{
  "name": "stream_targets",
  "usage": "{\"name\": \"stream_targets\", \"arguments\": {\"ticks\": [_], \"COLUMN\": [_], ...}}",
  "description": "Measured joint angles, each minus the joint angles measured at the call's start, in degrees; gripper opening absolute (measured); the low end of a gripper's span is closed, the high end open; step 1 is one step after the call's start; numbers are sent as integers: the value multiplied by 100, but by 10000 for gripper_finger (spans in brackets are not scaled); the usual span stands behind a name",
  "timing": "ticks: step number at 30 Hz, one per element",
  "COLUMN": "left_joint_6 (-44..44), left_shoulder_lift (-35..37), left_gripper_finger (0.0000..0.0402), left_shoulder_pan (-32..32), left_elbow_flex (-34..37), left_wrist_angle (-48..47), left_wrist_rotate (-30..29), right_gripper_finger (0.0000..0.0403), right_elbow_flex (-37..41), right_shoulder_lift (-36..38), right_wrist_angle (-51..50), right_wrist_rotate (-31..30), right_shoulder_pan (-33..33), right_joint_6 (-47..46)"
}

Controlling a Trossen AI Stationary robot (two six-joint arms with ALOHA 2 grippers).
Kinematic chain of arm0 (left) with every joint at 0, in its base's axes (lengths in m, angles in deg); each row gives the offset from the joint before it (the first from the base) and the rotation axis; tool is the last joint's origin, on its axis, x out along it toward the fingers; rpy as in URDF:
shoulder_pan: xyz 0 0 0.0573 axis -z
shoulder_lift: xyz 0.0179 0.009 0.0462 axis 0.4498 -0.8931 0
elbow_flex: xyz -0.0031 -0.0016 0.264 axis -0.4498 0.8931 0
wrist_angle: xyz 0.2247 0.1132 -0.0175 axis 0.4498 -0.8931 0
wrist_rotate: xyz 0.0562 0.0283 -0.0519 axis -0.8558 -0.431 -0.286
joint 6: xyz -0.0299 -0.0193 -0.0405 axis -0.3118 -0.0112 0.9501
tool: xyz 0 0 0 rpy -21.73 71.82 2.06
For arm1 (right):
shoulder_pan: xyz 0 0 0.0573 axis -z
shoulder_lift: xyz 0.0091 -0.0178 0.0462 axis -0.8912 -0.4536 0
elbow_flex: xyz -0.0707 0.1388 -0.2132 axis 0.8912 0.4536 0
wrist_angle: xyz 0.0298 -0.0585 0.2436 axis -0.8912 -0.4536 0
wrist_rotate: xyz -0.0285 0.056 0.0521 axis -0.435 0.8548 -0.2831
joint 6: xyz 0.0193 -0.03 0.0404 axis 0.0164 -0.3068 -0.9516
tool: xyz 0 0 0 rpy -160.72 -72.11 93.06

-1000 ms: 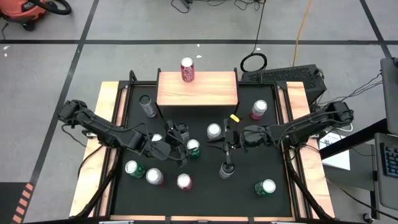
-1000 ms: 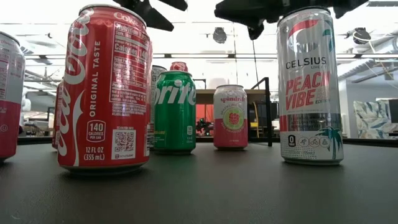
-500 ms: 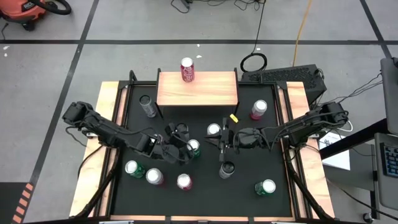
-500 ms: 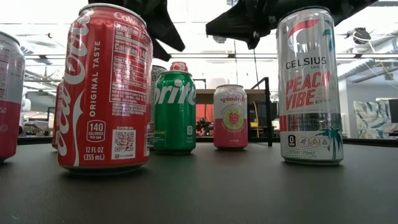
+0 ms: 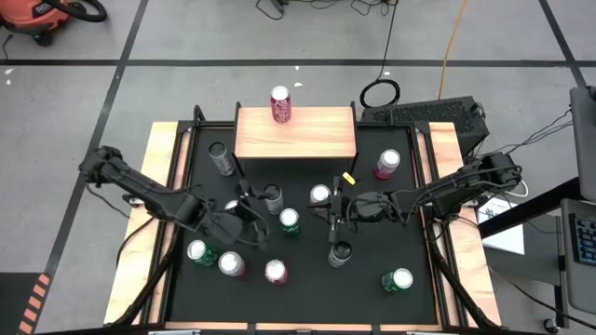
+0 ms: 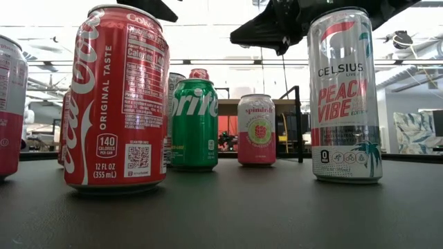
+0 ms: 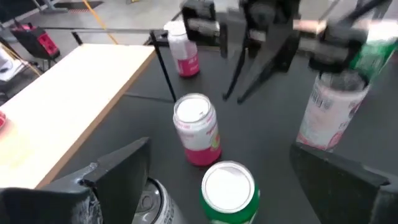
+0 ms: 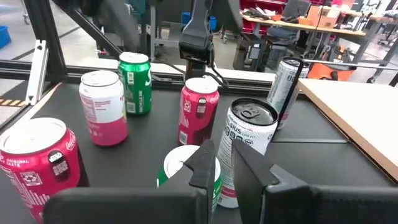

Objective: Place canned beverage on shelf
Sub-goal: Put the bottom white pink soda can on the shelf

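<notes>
Left of the centre of the black mat [image 5: 372,242], the left gripper [image 5: 253,216] is hovering with its fingers [image 7: 118,171] spread wide apart and nothing between them. The wide spread is presumably giving clearance for a can body. A green can [image 5: 290,220] is standing upright just beside the gripper at its 3 o'clock, and the left wrist view is showing that can lined up with the gap between the fingers. It is therefore judged to be the beverage being approached; whether the fingertips are already flanking it cannot be told.

A slim can [image 5: 273,197] is standing close by at the gripper's 1 o'clock, so the approach line is leaving little room on that side. A pink-and-white can [image 5: 319,194] is standing farther out, at 2 o'clock.

The right gripper [image 5: 332,210] is waiting at the green can's 3 o'clock, its fingers slightly open and carrying nothing.

The shelf [image 5: 317,135] is standing at the mat's 12 o'clock edge, well apart from the left gripper. One red can [image 5: 280,103] is already standing upright on its far edge, and most of the wooden top is bare for further cans.
</notes>
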Motion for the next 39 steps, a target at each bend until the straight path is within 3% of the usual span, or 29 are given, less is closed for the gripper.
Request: {"name": "stream_targets", "arguments": {"ticks": [4,11,26,39], "left_joint_6": [222,-290,146,621], "left_shoulder_lift": [199,227,221,221], "left_gripper_finger": [381,381,381,381], "left_shoulder_pan": [21,14,-60,83], "left_elbow_flex": [-1,-1,-1,5], "left_wrist_angle": [-186,-133,-155,-1110], "left_wrist_rotate": [9,0,62,976], "right_gripper_finger": [33,33,33,33], "right_elbow_flex": [0,0,0,0], "right_shoulder_lift": [0,0,0,0], "right_wrist_angle": [-1,-42,4,7], "right_wrist_rotate": [1,4,7,7], "right_shoulder_pan": [0,0,0,0], "right_joint_6": [128,381,549,654]}}
